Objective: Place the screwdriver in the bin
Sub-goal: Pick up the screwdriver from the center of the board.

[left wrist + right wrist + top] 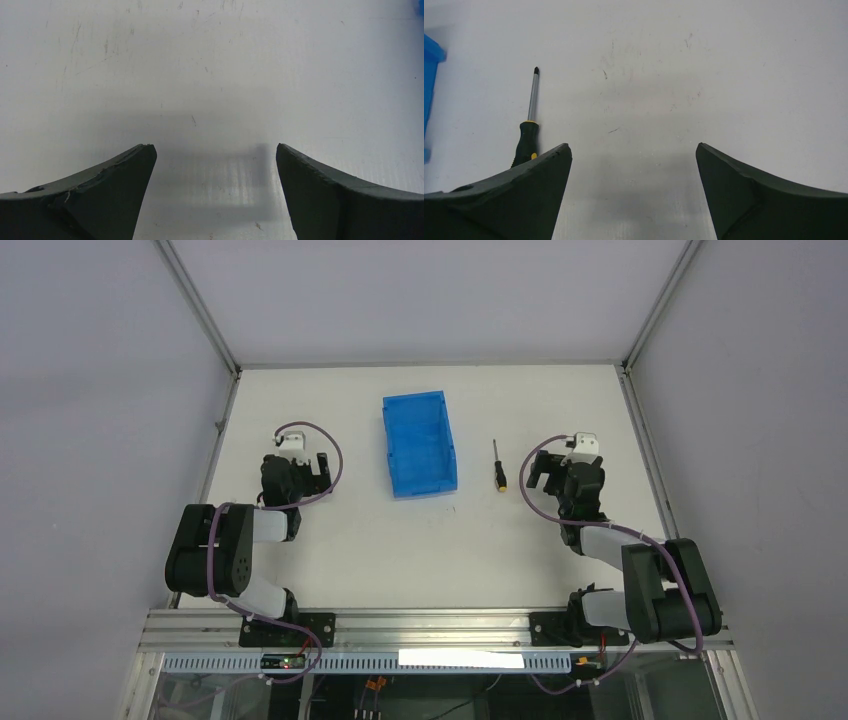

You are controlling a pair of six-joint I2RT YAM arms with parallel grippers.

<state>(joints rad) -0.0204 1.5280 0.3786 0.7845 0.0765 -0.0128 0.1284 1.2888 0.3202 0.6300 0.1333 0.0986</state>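
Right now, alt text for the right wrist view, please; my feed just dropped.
The screwdriver lies on the table, tip pointing away, its handle partly hidden behind one finger of the open right gripper. A sliver of the blue bin shows at the left edge. Nothing sits between the fingers.

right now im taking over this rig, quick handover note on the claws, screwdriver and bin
Left claw: open, empty, over bare table.
Right claw: open, empty; the screwdriver lies just to its left, outside the jaws.
Screwdriver: flat on the table, right of the blue bin, not touching it.
Done: nothing yet; the bin looks empty.
Left: grasp the screwdriver, probably with the right claw, and drop it in the bin.
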